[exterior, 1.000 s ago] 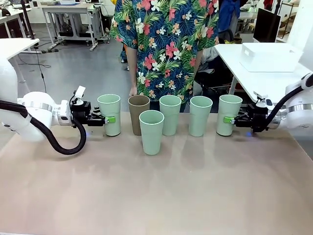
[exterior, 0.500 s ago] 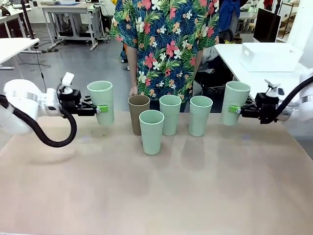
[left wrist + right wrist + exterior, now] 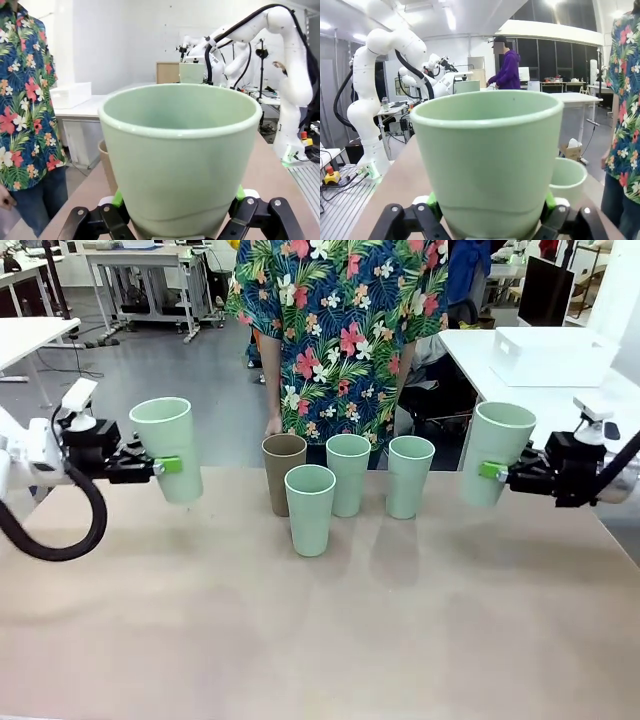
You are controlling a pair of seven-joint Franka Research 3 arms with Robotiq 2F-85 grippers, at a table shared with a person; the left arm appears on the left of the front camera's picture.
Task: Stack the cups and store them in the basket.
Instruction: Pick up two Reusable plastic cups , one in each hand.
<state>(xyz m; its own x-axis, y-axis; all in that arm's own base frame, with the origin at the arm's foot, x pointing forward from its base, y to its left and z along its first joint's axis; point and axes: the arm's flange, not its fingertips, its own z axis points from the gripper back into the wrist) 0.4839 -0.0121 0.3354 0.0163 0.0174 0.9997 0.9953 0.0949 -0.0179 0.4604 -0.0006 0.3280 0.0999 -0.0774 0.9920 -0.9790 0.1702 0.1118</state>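
Lifted clear and drawn outward, the left gripper (image 3: 165,466) clamps one mint cup (image 3: 168,448) and the right gripper (image 3: 490,471) a second cup (image 3: 494,452) (both slightly tilted), four upright cups (image 3: 348,475) standing between them, the basket (image 3: 550,355) probably beyond the right gripper.

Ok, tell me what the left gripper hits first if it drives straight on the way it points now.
The left gripper, shut on a mint cup, points toward the robot's right. The brown cup looks first in line, though depth is unclear and it might pass beside it.
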